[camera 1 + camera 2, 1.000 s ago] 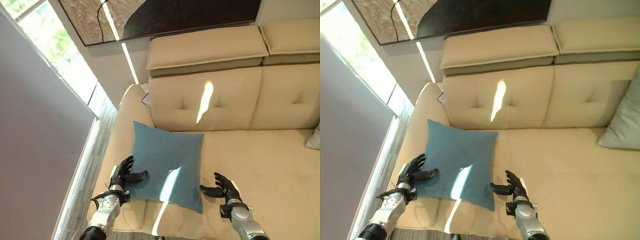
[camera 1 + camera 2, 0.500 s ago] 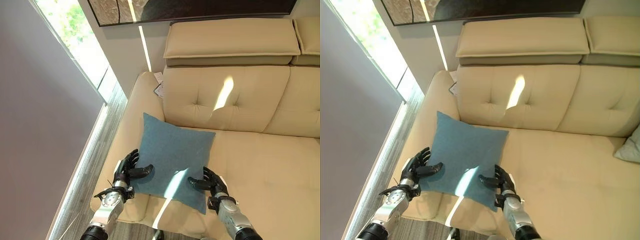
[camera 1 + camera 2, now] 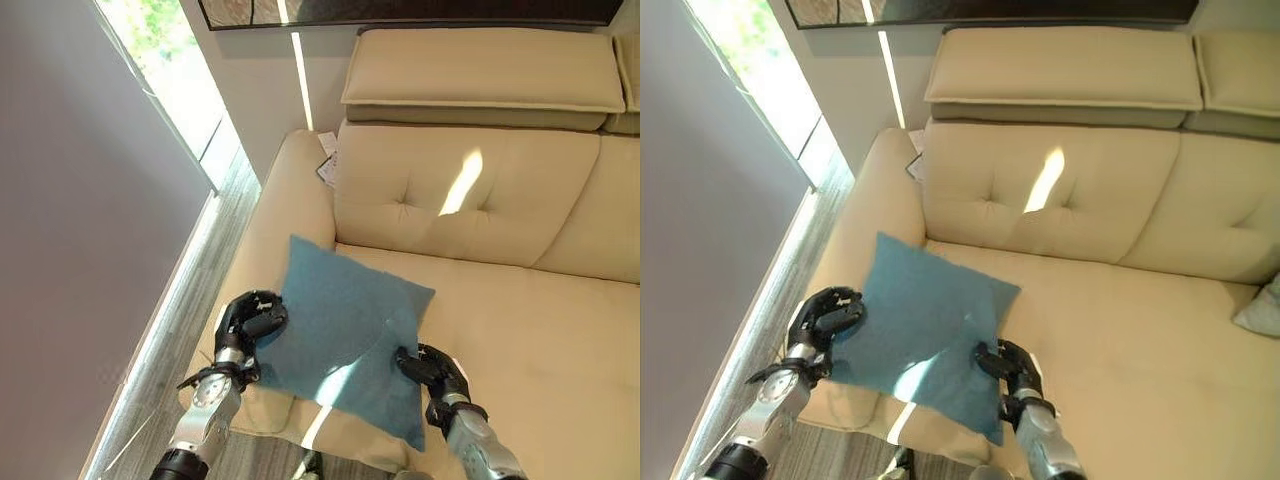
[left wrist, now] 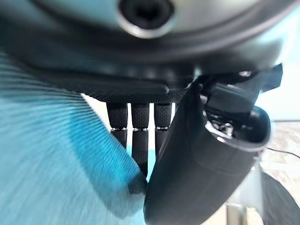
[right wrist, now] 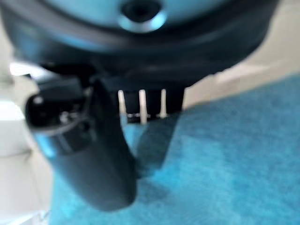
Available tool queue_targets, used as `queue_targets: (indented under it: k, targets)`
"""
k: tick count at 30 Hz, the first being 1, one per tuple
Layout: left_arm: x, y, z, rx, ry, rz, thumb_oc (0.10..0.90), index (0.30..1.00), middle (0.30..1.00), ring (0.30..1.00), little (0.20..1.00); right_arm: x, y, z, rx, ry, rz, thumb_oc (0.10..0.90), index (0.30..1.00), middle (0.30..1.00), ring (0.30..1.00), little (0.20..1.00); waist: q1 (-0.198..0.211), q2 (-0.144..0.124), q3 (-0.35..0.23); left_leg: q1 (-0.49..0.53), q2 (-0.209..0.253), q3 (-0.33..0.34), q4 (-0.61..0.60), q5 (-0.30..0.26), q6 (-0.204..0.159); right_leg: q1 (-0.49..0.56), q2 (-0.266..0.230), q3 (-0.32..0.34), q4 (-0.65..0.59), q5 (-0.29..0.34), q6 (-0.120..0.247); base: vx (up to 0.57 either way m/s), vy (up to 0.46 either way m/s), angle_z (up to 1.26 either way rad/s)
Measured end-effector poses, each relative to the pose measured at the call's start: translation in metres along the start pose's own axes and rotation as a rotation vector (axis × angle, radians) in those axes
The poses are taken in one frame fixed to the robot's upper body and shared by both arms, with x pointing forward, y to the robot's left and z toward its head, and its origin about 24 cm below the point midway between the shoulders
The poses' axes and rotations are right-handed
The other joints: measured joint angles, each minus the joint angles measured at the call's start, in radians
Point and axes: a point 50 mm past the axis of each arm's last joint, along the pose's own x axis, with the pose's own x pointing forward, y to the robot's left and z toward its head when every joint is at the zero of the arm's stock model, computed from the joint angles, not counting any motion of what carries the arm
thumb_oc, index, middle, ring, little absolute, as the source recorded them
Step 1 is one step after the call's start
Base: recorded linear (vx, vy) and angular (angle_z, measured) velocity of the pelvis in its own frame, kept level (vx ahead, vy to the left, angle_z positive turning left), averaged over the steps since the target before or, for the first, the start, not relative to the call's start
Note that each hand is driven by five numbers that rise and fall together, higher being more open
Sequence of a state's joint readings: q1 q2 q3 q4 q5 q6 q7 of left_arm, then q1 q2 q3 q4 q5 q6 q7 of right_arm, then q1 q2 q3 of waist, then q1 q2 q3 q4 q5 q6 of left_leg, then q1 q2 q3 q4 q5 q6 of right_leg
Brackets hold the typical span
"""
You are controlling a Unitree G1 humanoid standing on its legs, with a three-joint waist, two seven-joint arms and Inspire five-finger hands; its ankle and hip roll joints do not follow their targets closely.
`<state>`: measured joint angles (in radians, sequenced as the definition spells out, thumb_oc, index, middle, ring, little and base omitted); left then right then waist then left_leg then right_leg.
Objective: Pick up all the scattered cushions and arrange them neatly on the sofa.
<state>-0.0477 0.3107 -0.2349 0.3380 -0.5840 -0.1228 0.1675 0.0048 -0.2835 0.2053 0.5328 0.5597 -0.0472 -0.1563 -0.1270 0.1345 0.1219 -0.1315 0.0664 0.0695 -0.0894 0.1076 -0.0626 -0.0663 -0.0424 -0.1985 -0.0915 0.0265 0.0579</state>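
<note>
A blue cushion (image 3: pixel 340 330) lies on the left end of the cream sofa (image 3: pixel 520 330), by its armrest (image 3: pixel 275 230). My left hand (image 3: pixel 250 318) is shut on the cushion's left edge; thumb and fingers pinch the blue cloth (image 4: pixel 61 168) in the left wrist view. On the cushion's right lower edge my right hand (image 3: pixel 432 366) is shut too, its thumb pressed onto the cloth (image 5: pixel 225 164). The cushion's near side bulges up between the hands. A pale grey cushion (image 3: pixel 1260 308) leans at the sofa's right.
A bright window (image 3: pixel 160 60) and a grey wall (image 3: pixel 70 250) stand left of the sofa, with a strip of wood floor (image 3: pixel 170 340) between. A white tag (image 3: pixel 326 166) hangs behind the armrest. The seat to the right of the blue cushion is bare.
The camera has shifted. Both hands closed from open onto the blue cushion's edges, the right one moving in leftward, and the cushion now buckles between them.
</note>
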Motion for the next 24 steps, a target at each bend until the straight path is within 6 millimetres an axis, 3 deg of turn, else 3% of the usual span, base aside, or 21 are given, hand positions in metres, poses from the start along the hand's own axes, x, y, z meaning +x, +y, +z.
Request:
queue_targets:
  k: [4, 9, 19, 20, 21, 22, 23, 24]
  targets:
    - [-0.015, 0.008, -0.020, -0.019, 0.062, 0.035, 0.400, 0.300, 0.300, 0.300, 0.300, -0.011, -0.003, -0.004, 0.067, -0.023, -0.024, 0.400, 0.300, 0.300, 0.300, 0.300, -0.011, -0.018, 0.005, 0.025, 0.000, 0.009, -0.001, -0.001, 0.000, 0.021, 0.000, 0.012, 0.000, -0.002, 0.003, 0.00, -0.020, -0.05]
    - [-0.019, 0.012, -0.025, 0.023, 0.095, 0.033, 0.400, 0.300, 0.300, 0.300, 0.300, -0.013, -0.008, -0.005, 0.046, -0.024, -0.038, 0.400, 0.300, 0.300, 0.300, 0.300, -0.022, -0.035, 0.002, 0.044, 0.005, 0.037, -0.001, -0.003, 0.002, 0.025, 0.003, 0.040, -0.001, 0.002, -0.003, -0.02, -0.045, -0.15]
    - [-0.019, 0.007, -0.027, 0.092, 0.107, -0.029, 0.400, 0.300, 0.300, 0.300, 0.300, -0.016, -0.014, -0.002, 0.014, -0.048, -0.050, 0.400, 0.300, 0.300, 0.300, 0.300, -0.077, -0.033, -0.001, 0.079, 0.008, 0.066, -0.001, -0.005, 0.006, 0.045, 0.005, 0.073, 0.000, 0.011, -0.009, -0.01, -0.025, -0.11]
    - [-0.019, 0.005, -0.028, 0.095, 0.110, -0.042, 0.464, 0.396, 0.396, 0.396, 0.396, -0.016, -0.014, -0.002, 0.012, -0.048, -0.050, 0.400, 0.300, 0.300, 0.300, 0.300, -0.079, -0.033, -0.001, 0.085, 0.009, 0.074, -0.001, -0.005, 0.006, 0.050, 0.005, 0.075, 0.000, 0.012, -0.010, 0.00, -0.022, -0.07]
    - [-0.019, 0.005, -0.029, 0.109, 0.111, -0.052, 0.668, 0.702, 0.702, 0.702, 0.702, -0.016, -0.014, -0.002, 0.011, -0.047, -0.051, 0.400, 0.300, 0.300, 0.300, 0.300, -0.081, -0.032, -0.001, 0.088, 0.009, 0.077, -0.001, -0.005, 0.006, 0.051, 0.005, 0.079, -0.001, 0.012, -0.010, 0.00, -0.022, -0.10]
    - [-0.020, 0.003, -0.029, 0.124, 0.114, -0.064, 0.668, 0.702, 0.702, 0.702, 0.702, -0.017, -0.014, -0.002, 0.010, -0.046, -0.051, 0.400, 0.300, 0.300, 0.300, 0.300, -0.080, -0.031, -0.003, 0.091, 0.009, 0.081, -0.001, -0.005, 0.006, 0.052, 0.005, 0.082, -0.001, 0.012, -0.011, 0.00, -0.029, -0.10]
    - [-0.021, 0.001, -0.031, 0.148, 0.121, -0.085, 0.800, 0.900, 0.900, 0.900, 0.900, -0.017, -0.015, -0.003, 0.009, -0.043, -0.051, 0.400, 0.300, 0.300, 0.300, 0.300, -0.079, -0.026, -0.008, 0.094, 0.009, 0.084, -0.001, -0.005, 0.006, 0.053, 0.005, 0.088, 0.000, 0.013, -0.011, 0.00, -0.019, -0.08]
    - [-0.022, 0.001, -0.033, 0.154, 0.125, -0.093, 0.800, 0.900, 0.900, 0.900, 0.900, -0.017, -0.015, -0.004, 0.008, -0.042, -0.052, 0.400, 0.300, 0.300, 0.300, 0.300, -0.080, -0.022, -0.011, 0.094, 0.009, 0.085, -0.002, -0.006, 0.006, 0.053, 0.005, 0.089, -0.001, 0.013, -0.011, 0.00, -0.036, -0.07]
